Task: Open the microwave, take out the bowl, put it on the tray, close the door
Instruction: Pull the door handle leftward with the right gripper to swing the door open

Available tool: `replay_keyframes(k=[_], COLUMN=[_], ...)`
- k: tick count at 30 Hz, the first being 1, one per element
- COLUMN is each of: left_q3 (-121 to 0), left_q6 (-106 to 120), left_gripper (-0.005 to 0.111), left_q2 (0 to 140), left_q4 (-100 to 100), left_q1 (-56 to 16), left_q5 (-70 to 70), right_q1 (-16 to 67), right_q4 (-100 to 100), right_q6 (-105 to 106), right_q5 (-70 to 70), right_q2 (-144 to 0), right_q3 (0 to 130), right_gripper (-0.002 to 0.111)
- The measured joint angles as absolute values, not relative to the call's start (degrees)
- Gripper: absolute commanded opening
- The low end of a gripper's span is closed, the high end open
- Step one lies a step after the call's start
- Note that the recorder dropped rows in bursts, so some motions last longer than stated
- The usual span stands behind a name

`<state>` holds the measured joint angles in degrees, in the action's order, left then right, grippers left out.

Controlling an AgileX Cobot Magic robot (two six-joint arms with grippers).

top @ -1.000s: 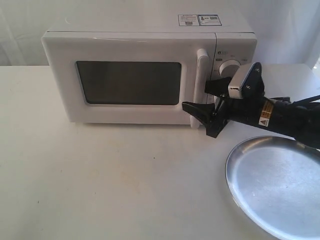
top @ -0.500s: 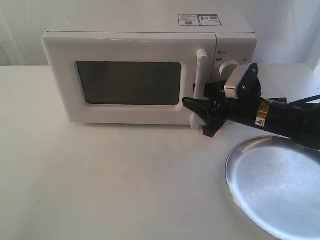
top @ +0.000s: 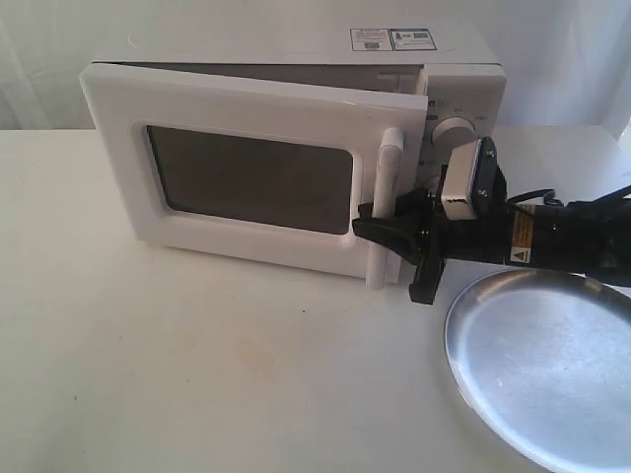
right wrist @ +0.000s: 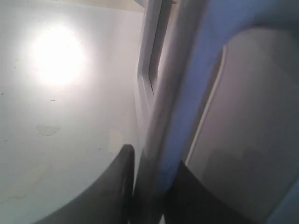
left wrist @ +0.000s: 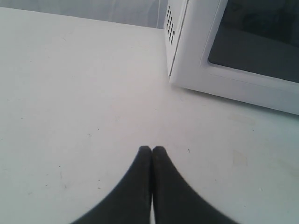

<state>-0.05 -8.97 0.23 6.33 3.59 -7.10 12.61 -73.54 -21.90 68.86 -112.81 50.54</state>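
I am in the first step, opening the microwave (top: 296, 44). My right hand (top: 391, 244) is clamped on the lower part of the vertical bar handle (top: 387, 163), one black finger on either side of it. The right wrist view confirms this, with the bar running straight between the two fingers (right wrist: 122, 179). The door (top: 246, 103) is partly swung out on the handle side, and a narrow gap shows along its top edge. The hinge is on the side far from this hand. The opening is too small for me to see in, and nothing shows through the dark window. I cannot see the bowl and judge that it sits inside, behind the door. The shiny silver tray (top: 552, 365) lies empty on the white table (top: 197, 365), close below and behind my right hand, toward the arm. My left hand (left wrist: 152, 154) hovers well above the table with its fingers pressed together, holding nothing. The microwave's hinge-side corner is ahead of it. Next, I judge I must pull the handle in an arc around the hinge until the door stands wide. Then I can let go and reach inside for the bowl.
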Motion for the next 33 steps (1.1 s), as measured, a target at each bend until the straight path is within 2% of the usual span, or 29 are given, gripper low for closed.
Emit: replay_keyframes(k=[2,4,10,15,18,20,25,29,33], left_q3=[0.0,0.0,0.0,0.0,0.0,0.0,0.0,0.0,0.0], left_q6=[-9.0,-9.0,-9.0,-9.2,-9.2,-9.2,-9.2,-9.2,-9.2], left_gripper=[0.0,0.0,0.0,0.0,0.0,0.0,0.0,0.0,0.0], left_q2=[0.2,0.2,0.2,0.2,0.2,0.2,0.2,0.2,0.2], left_q4=[6.3,6.3,7.6,9.0,9.5,9.6,9.6,9.6,9.6], left_q1=[3.6,3.6,3.6,3.6,3.6,3.6,3.6,3.6,3.6], left_q5=[-7.1,-7.1,-7.1,-7.1,-7.1,-7.1,-7.2,-7.6,-7.6], right_q1=[12.7,12.2,6.6,3.5,3.2,3.2,3.1,3.0,3.0], right_q4=[-73.1,-75.1,-82.2,-94.7,-98.3,-99.0,-96.2,-81.5,-66.0], right_q6=[-21.9,-23.6,-38.2,-44.7,-46.7,-47.2,-47.4,-45.4,-38.0], right_q5=[68.9,69.1,69.1,69.1,69.1,69.1,61.1,50.0,50.5], right_q2=[-112.7,-112.4,-109.6,-106.6,-104.5,-102.9,-97.1,-92.7,-91.4], right_q3=[50.5,50.5,50.5,50.5,50.5,50.5,50.5,50.5,50.5], right_gripper=[0.053,0.052,0.043,0.031,0.015,0.0,0.0,0.0,0.0])
